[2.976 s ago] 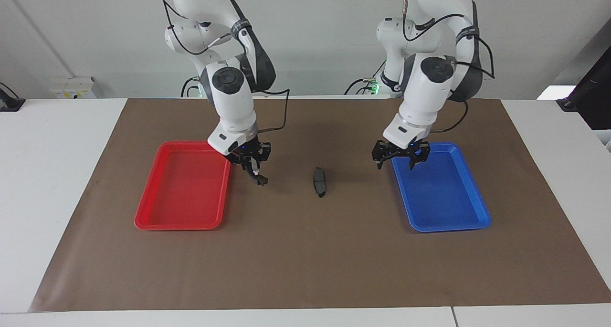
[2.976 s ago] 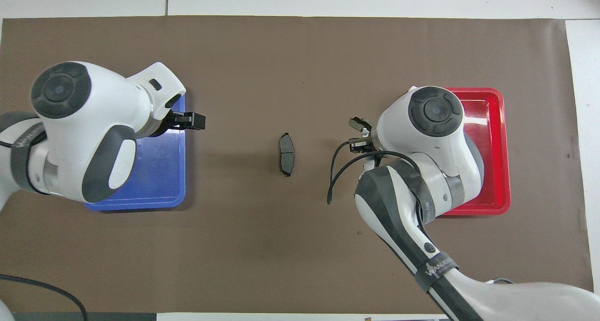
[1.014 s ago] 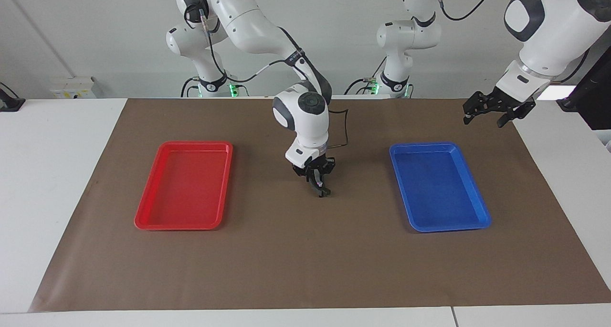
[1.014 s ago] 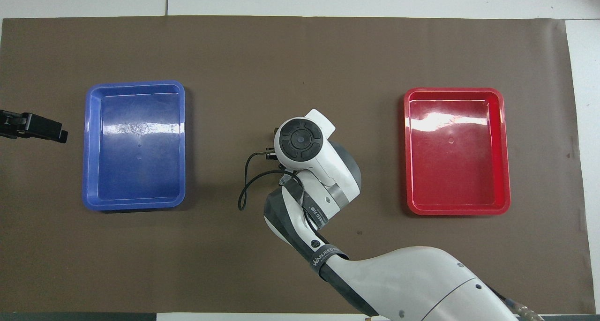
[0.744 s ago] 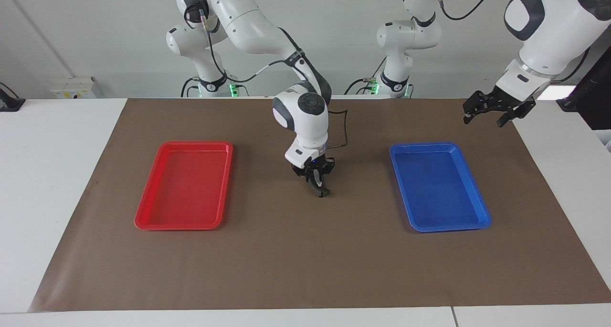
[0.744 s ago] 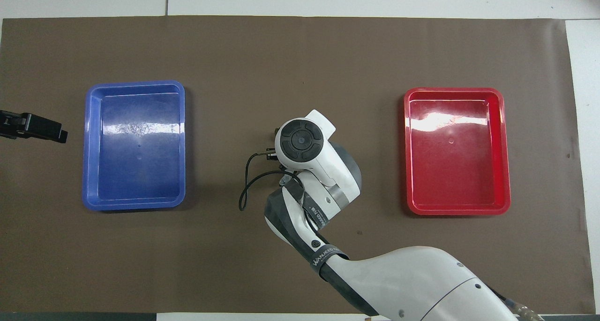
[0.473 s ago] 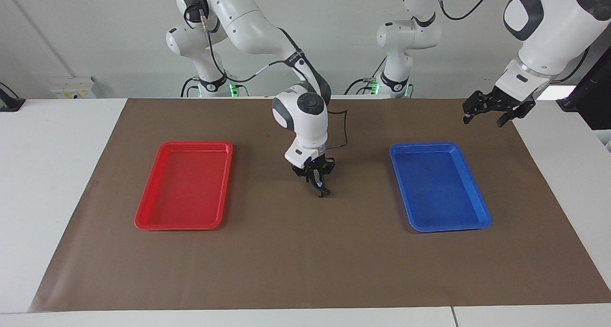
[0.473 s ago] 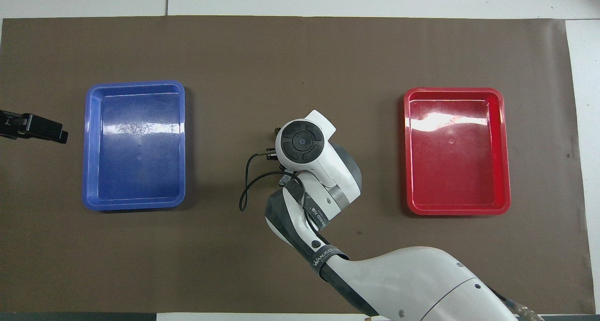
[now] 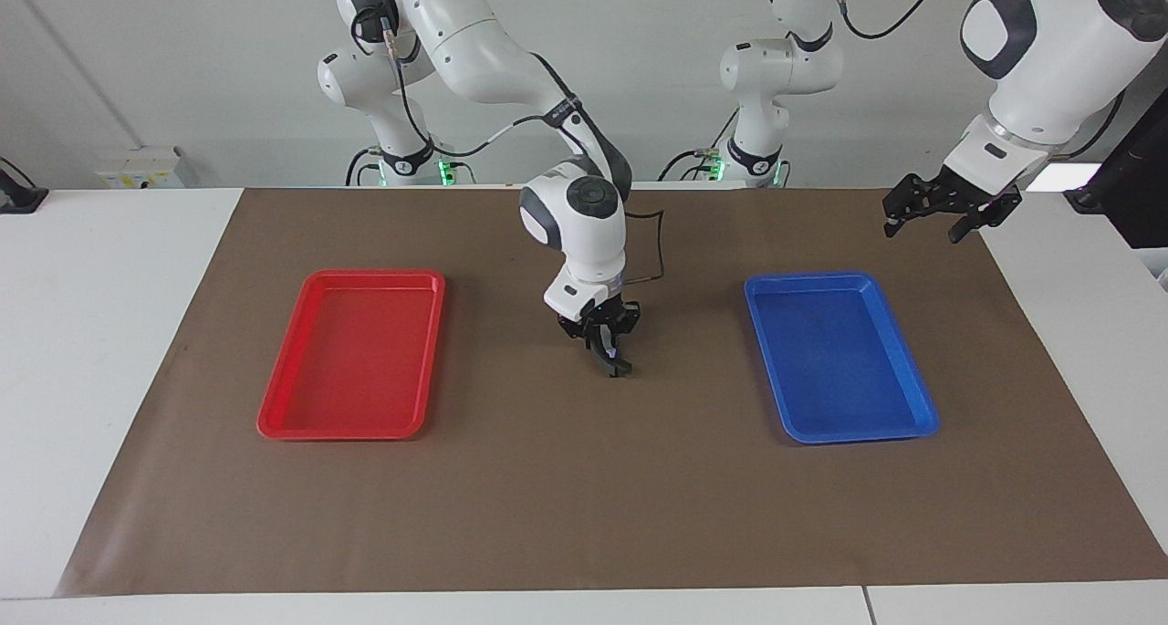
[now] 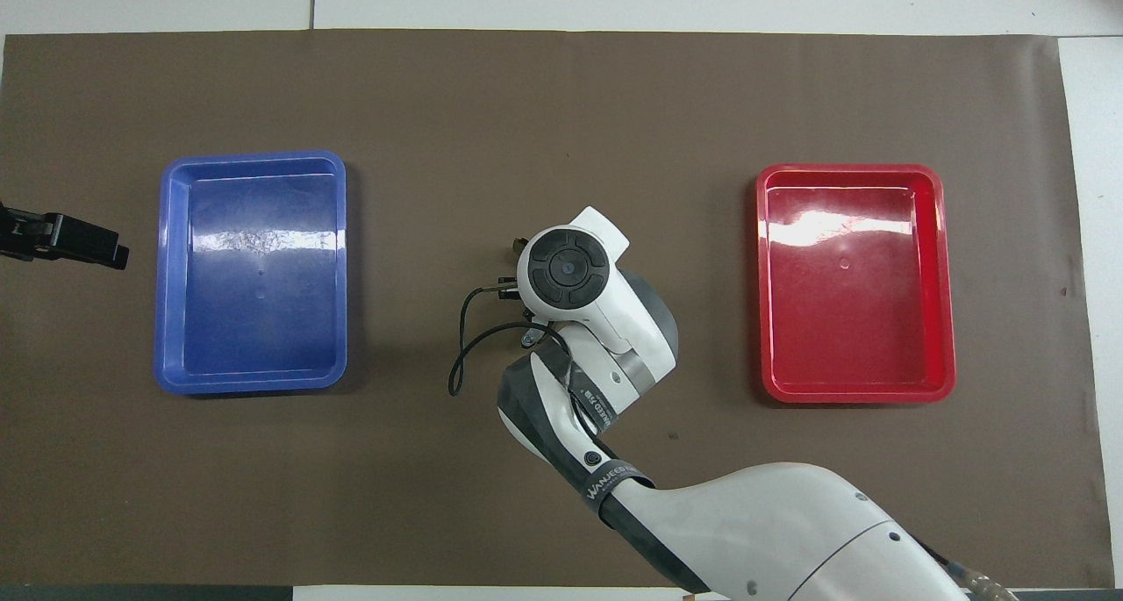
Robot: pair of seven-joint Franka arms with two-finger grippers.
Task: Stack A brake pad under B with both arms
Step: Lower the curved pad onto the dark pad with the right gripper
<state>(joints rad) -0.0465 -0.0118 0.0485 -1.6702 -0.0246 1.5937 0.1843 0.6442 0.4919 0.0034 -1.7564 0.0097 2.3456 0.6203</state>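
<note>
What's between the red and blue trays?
Right gripper, low over the mat, dark brake piece at its tips; otherwise bare mat. Clear in the facing view; overhead, the right arm covers it.

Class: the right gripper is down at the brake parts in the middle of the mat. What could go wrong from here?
1. The right gripper is shut, down at the dark brake pieces, which cannot be told apart. Pulling away might drag or skew them.
2. In the overhead view the wrist hides them, so a misaligned stack may go unseen.
3. The left gripper waits open, raised over the mat edge, and cannot steady anything.
</note>
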